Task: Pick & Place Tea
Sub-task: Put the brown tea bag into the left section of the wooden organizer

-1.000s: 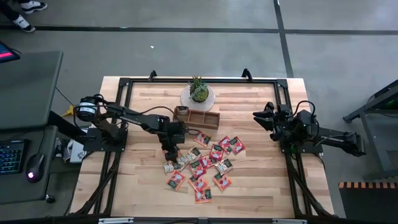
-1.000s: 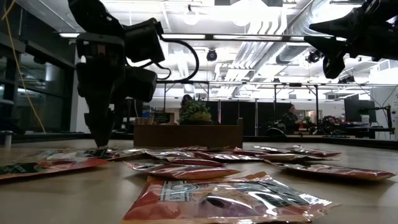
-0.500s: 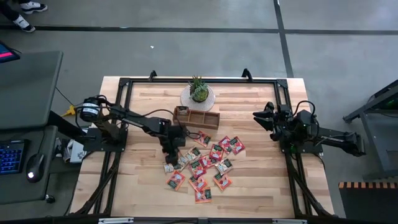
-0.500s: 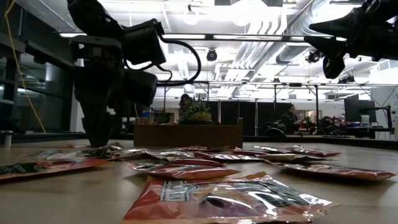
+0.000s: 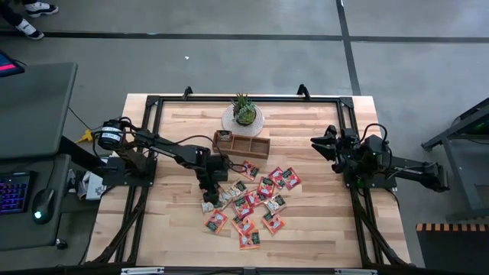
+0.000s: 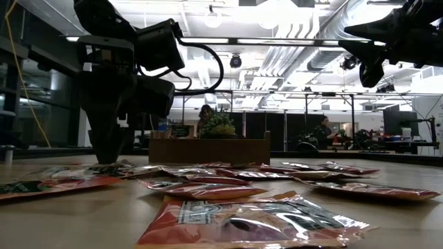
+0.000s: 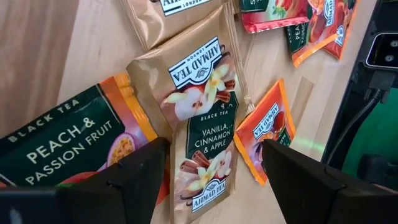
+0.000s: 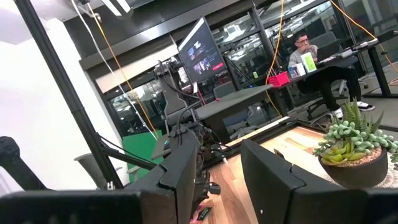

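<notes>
Left gripper [image 5: 207, 200]: reaching down at the near-left edge of the tea pile, fingers standing apart with nothing between them but what is lying flat below; fingertips [image 7: 134, 177] showing dark on either side of a sachet in the wrist view
Beige sachet [image 7: 202, 121]: lying flat on the table directly under the left gripper, in the gap between its fingers, label reading vanilla, cinnamon and apple; whether the tips are touching it cannot be told
Green sachet [image 7: 68, 146]: lying just beside the beige sachet, partly under one left finger, label reading peach and passion fruit
Tea [image 5: 256, 200]: spreading loose over the table [image 5: 321, 229], mostly to the right of the left gripper, sachets overlapping one another; in the low view the nearest sachet [image 6: 252, 221] is lying flat close to the camera
Tray [image 5: 243, 144]: sitting beyond the left gripper, behind the pile
Plant [image 5: 244, 111]: standing behind the tray, toward the far edge
Right gripper [image 5: 319, 145]: waiting raised at the right side of the table, well apart from the tea, fingers partly apart and gripping nothing
Person [image 8: 311, 62]: sitting at a desk in the room beyond the table
</notes>
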You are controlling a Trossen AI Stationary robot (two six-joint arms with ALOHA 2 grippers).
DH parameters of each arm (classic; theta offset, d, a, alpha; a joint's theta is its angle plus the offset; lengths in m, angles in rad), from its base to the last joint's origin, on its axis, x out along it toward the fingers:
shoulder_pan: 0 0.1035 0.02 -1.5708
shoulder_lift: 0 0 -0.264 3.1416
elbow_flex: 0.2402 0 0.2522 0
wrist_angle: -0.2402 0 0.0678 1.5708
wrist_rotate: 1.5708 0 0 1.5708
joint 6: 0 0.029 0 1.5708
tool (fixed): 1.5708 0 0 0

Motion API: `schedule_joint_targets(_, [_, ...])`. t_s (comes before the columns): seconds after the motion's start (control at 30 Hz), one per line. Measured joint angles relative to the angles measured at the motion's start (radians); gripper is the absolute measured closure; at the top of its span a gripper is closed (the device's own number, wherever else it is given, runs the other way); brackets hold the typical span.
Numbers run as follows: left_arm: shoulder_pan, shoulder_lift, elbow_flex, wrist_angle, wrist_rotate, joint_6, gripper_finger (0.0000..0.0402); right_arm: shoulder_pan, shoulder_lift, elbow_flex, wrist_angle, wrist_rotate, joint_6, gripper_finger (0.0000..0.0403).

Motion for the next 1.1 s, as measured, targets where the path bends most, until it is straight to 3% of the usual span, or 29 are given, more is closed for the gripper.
schedule_joint_targets(0.23, [-0.001, 0.000, 0.000, 0.000, 0.000, -0.001, 0.0168, 0.000, 0.000, 0.000, 0.000, 0.000, 0.000, 0.0279])
schedule_joint_targets(0.93, [0.000, 0.000, 0.000, 0.001, -0.044, 0.005, 0.0387, 0.000, 0.000, 0.000, 0.000, 0.000, 0.000, 0.0279])
schedule_joint_targets(1.1, [0.001, 0.000, 0.000, 0.001, -0.019, 0.011, 0.0398, 0.000, 0.000, 0.000, 0.000, 0.000, 0.000, 0.0279])
